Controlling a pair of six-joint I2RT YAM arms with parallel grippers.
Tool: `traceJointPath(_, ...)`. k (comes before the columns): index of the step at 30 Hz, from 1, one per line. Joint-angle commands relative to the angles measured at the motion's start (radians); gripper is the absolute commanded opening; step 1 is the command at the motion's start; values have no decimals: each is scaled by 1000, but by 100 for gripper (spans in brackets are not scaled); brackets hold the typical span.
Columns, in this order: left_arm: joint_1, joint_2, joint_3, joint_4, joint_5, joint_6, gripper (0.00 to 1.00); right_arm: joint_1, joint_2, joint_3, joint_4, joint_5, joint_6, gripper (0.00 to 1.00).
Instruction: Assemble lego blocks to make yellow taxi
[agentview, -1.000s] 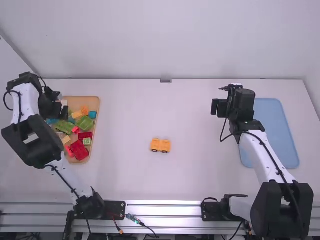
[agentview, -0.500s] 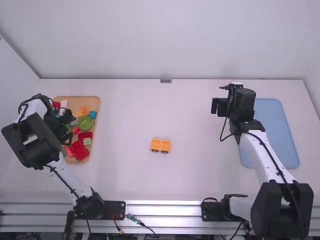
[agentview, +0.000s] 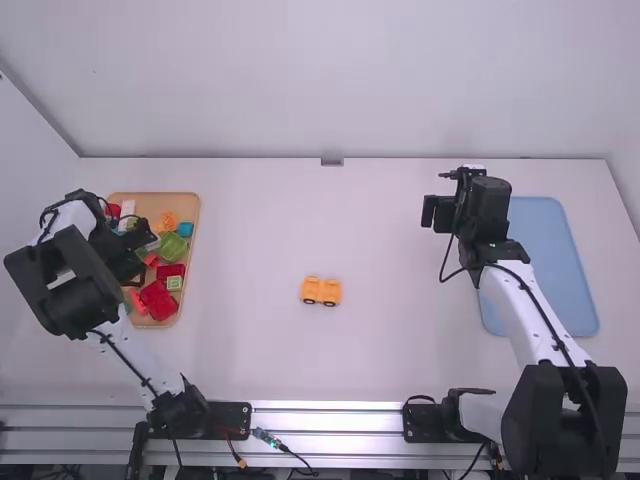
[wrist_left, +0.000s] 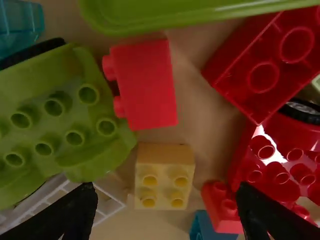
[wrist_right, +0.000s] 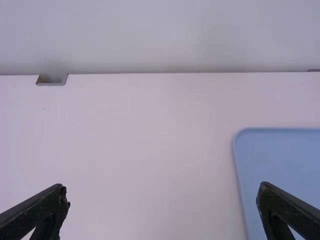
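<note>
Tan tray under a four-stud yellow block, left wrist view.

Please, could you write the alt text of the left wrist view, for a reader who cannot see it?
The open left gripper is above loose toy blocks, with a yellow four-stud block seen between its fingers. Around that block lie a green studded piece, a red block lying on its side and other red pieces.
</note>
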Motion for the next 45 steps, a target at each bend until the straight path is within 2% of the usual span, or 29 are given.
traceJointPath(1, -2, -3, -19, 4, 14, 19, 74, 6, -7, 28, 3, -6, 10, 99)
traceJointPath(4, -2, -3, -34, 23, 18, 20, 73, 20, -8, 28, 3, -6, 10, 99)
traceJointPath(6, -2, -3, -49, 25, 18, 49, 79, 31, -7, 28, 3, -6, 1, 99)
traceJointPath(9, -3, -3, -68, 22, 17, 82, 80, 43, -8, 28, 3, 3, -1, 99)
traceJointPath(16, -1, -3, -82, 53, 17, 78, 76, 47, -8, 28, 3, 5, -1, 99)
traceJointPath(24, 39, -2, -82, 81, 54, 79, 67, 52, -8, 28, 4, 5, -1, 99)
traceJointPath(39, 50, -2, -150, 191, 89, 79, 72, 55, -8, 28, 3, 5, -1, 99)
traceJointPath(45, 50, -2, -150, 194, 86, 79, 65, 55, -8, 28, 3, 4, -1, 98)
